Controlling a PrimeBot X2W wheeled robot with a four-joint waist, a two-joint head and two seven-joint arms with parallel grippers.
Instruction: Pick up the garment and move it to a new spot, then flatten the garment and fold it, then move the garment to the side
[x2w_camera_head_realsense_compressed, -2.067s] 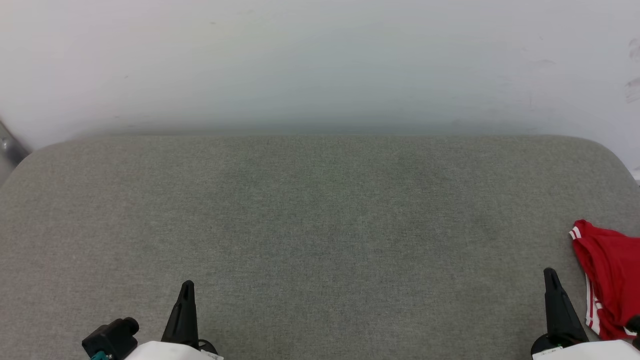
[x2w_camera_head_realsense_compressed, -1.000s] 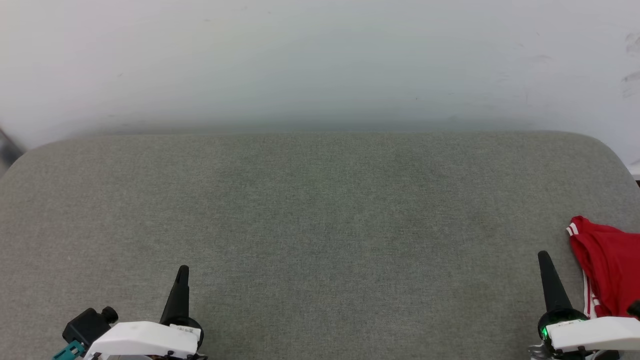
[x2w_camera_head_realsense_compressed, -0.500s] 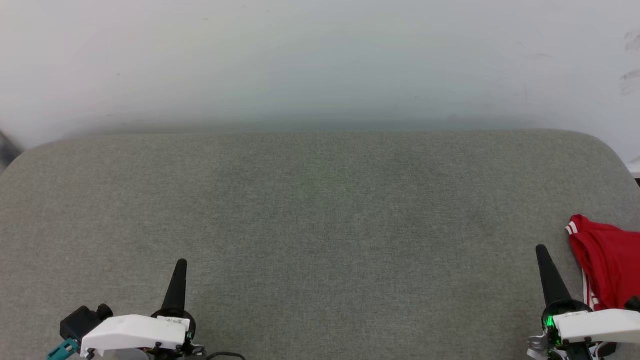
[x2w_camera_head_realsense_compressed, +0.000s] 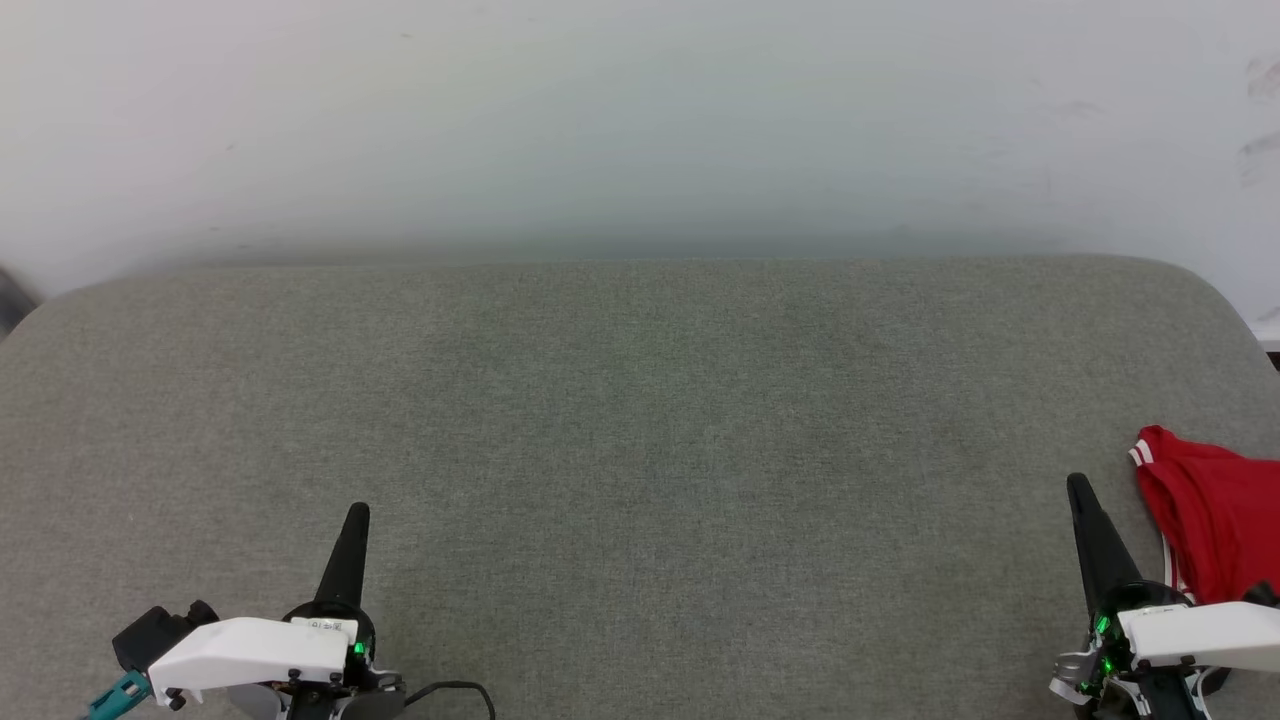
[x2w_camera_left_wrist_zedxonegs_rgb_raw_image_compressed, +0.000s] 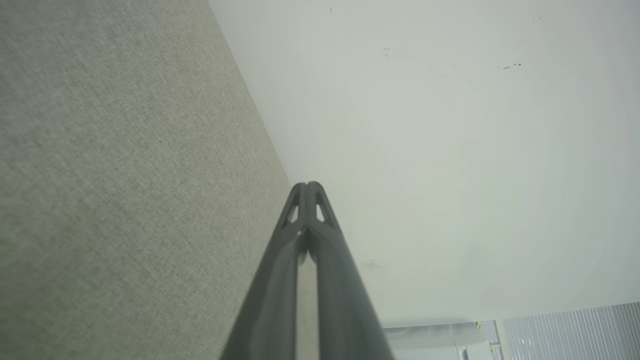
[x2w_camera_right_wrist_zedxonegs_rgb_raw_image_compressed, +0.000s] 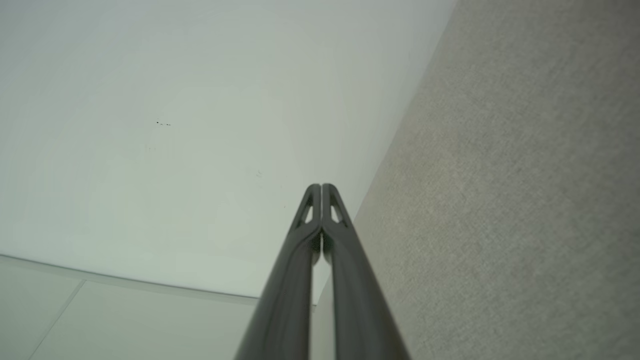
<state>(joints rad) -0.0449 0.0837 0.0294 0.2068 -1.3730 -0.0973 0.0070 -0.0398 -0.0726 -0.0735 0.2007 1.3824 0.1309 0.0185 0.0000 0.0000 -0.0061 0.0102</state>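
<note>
- Head view: the garment (x2w_camera_head_realsense_compressed: 1215, 530), red with a white-striped edge, lies bunched on the grey padded surface (x2w_camera_head_realsense_compressed: 640, 420) at the far right, just beside the right gripper (x2w_camera_head_realsense_compressed: 1078, 485). The left gripper (x2w_camera_head_realsense_compressed: 357, 512) is at the lower left, well apart from it.
- Left wrist view: the left gripper's fingers (x2w_camera_left_wrist_zedxonegs_rgb_raw_image_compressed: 320, 240) are clenched tip to tip, grasping nothing, above the grey surface.
- Right wrist view: the right gripper's fingers (x2w_camera_right_wrist_zedxonegs_rgb_raw_image_compressed: 305, 240) are likewise clenched and empty, with a pale wall (x2w_camera_right_wrist_zedxonegs_rgb_raw_image_compressed: 175, 125) beyond.

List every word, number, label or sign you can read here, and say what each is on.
None can be read.
Sticker on the white housing behind the left gripper: too small to read.
Garment: the part in view shows red cloth and white stripes, no lettering.
</note>
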